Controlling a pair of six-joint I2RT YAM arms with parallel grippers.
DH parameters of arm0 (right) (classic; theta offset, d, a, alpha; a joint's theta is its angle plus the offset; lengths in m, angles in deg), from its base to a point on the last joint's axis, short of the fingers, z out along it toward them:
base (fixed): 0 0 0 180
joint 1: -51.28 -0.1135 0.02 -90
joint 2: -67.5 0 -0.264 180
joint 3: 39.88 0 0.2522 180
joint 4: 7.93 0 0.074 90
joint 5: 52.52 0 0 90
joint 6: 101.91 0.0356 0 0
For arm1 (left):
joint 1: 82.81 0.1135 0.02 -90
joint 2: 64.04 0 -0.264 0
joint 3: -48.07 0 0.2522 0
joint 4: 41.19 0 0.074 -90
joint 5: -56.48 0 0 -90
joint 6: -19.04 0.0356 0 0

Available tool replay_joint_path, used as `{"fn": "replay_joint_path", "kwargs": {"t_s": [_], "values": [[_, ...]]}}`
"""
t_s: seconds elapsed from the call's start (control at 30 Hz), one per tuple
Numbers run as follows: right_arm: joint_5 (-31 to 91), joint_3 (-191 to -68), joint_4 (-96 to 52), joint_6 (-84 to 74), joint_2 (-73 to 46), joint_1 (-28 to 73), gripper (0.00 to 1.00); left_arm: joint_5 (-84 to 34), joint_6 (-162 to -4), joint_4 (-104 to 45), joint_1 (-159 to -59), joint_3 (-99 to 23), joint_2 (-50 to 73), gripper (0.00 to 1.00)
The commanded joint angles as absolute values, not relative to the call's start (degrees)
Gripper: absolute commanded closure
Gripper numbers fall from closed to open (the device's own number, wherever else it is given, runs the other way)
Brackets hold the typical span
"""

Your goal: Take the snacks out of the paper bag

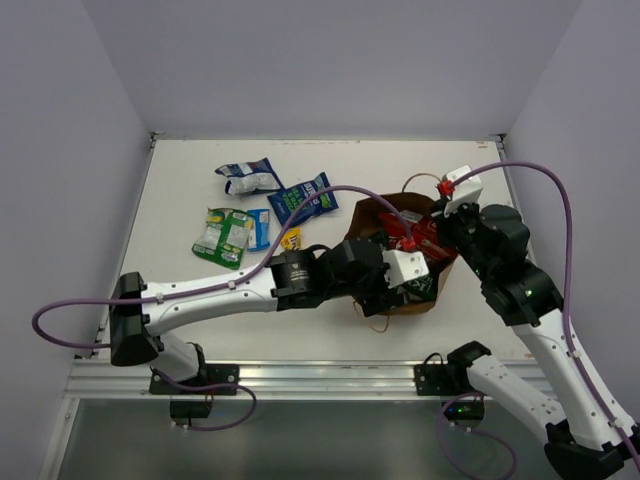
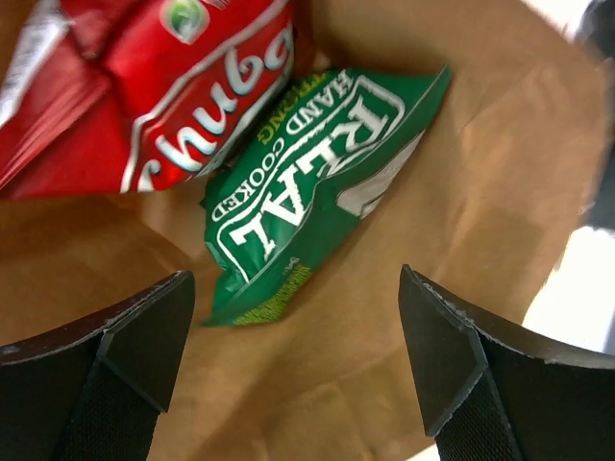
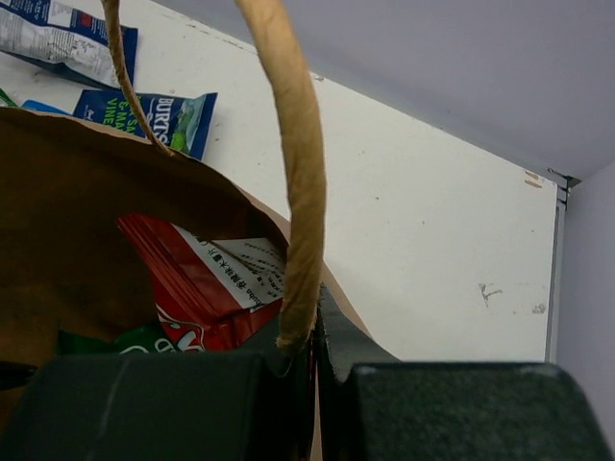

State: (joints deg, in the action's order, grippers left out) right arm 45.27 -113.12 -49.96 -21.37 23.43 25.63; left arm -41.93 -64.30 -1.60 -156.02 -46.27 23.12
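The brown paper bag [image 1: 374,216] lies at the table's right middle, its inside filling the left wrist view [image 2: 404,384]. My left gripper [image 1: 402,285] is open and empty inside the bag's mouth [image 2: 296,288]. Just ahead of its fingers lie a green snack bag [image 2: 307,182] and the red Chuba bag [image 2: 163,86]. My right gripper [image 1: 441,222] is shut on the bag's rim at the foot of a twisted handle [image 3: 300,173], holding that edge up [image 3: 317,327]. The red bag [image 3: 207,279] shows inside the bag.
Outside the bag, on the left of the table, lie a blue-white packet [image 1: 248,178], a blue packet [image 1: 305,200], a green-white packet [image 1: 222,238], a small blue one [image 1: 260,228] and a small yellow one [image 1: 291,238]. Walls close the table's sides and back.
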Motion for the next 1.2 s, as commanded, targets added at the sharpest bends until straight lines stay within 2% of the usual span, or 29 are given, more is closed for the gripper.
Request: {"fn": "replay_joint_path", "kwargs": {"t_s": [0.0, 0.2, 0.37, 0.5, 0.53, 0.57, 0.63, 0.67, 0.77, 1.17], "values": [[43.72, -113.23, -44.54, -23.25, 24.35, 24.82, 1.0, -43.28, -54.71, -2.47, -155.93, -46.11, 25.69, 0.08], [43.28, -113.05, -44.72, -23.6, 24.26, 24.03, 0.99, -43.1, -49.96, -3.34, -155.58, -47.25, 30.7, 0.11], [43.71, -112.35, -44.45, -23.78, 24.7, 23.5, 0.99, -37.75, -49.69, -2.12, -153.48, -48.75, 34.13, 0.16], [43.72, -111.65, -43.92, -23.78, 25.22, 23.33, 0.99, -37.92, -49.51, -2.81, -153.21, -48.57, 36.33, 0.25], [43.63, -111.56, -43.84, -23.69, 25.22, 23.33, 0.99, -37.92, -49.42, -3.25, -153.21, -48.57, 36.6, 0.29], [43.63, -111.56, -43.84, -23.69, 24.96, 23.33, 0.99, -37.83, -49.25, -3.52, -153.04, -48.57, 36.86, 0.42], [43.89, -111.3, -43.66, -23.6, 24.7, 23.33, 0.99, -37.83, -48.9, -3.79, -153.03, -48.92, 37.39, 0.6], [44.07, -111.04, -43.57, -23.6, 24.61, 23.33, 0.99, -38.0, -48.72, -3.7, -153.03, -49.71, 37.48, 0.76], [45.21, -110.33, -42.96, -23.78, 24.61, 23.33, 0.99, -38.97, -48.63, -2.21, -152.95, -51.55, 36.69, 0.98], [50.92, -109.28, -41.73, -23.96, 23.2, 23.24, 1.0, -36.52, -52.59, 2.28, -153.12, -59.73, 19.82, 1.0]]}}
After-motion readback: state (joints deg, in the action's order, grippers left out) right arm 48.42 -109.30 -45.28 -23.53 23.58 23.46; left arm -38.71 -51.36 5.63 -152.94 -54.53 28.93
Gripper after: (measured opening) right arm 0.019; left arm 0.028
